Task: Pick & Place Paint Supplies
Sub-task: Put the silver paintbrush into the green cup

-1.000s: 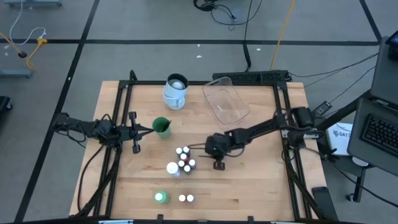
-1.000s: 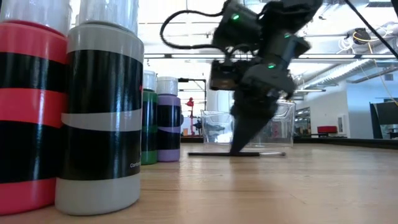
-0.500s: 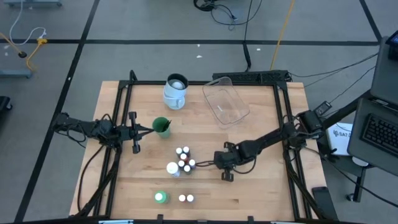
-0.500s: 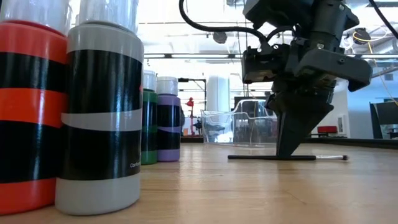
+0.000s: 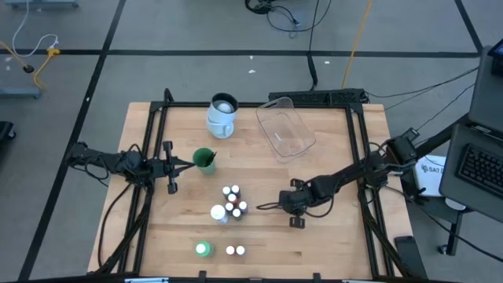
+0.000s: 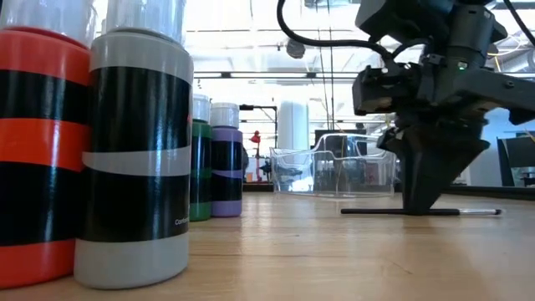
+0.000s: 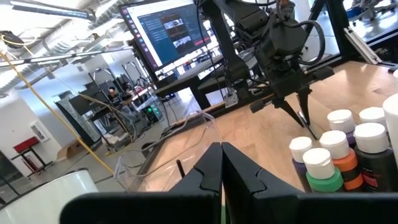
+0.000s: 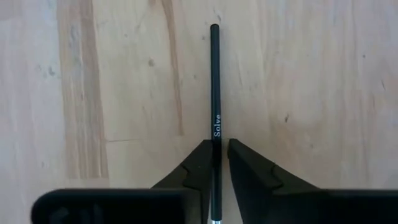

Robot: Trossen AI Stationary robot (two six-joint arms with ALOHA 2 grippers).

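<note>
High view: we have the right gripper [image 5: 288, 206] low on the bare wooden table [image 5: 330, 244], just right of the cluster of tiny white-capped paint bottles [image 5: 231, 203], with the thin dark-handled brush [image 5: 267, 207] lying flat under the gripper. The clear rectangular plastic tray [image 5: 284, 126] sits well beyond that cluster, at the table's far edge. The left gripper [image 5: 187, 163] waits clenched and empty, far-left of the cluster, beside a green cup [image 5: 203, 159].

Low view: the right gripper's [image 6: 433, 196] tips reach the tabletop, and the brush [image 6: 418, 211] lies on the wood under them — on the table, not lifted.

Left wrist view: the left fingers [image 7: 211, 171] are pressed together, holding nothing; the bottles [image 7: 339, 152] stand ahead of them, the right arm beyond.

Right wrist view: the right fingers [image 8: 245, 171] straddle the brush handle [image 8: 215, 93] with a narrow gap. They are opening, not pinching it.

Risks as we judge them: a thin round handle flat on wood gives little to bite on, so a slack or off-centre squeeze could let it roll or pivot out. Fingertips this low could scrape the table. Any swing toward the cluster could topple bottles — they stand close together.
</note>
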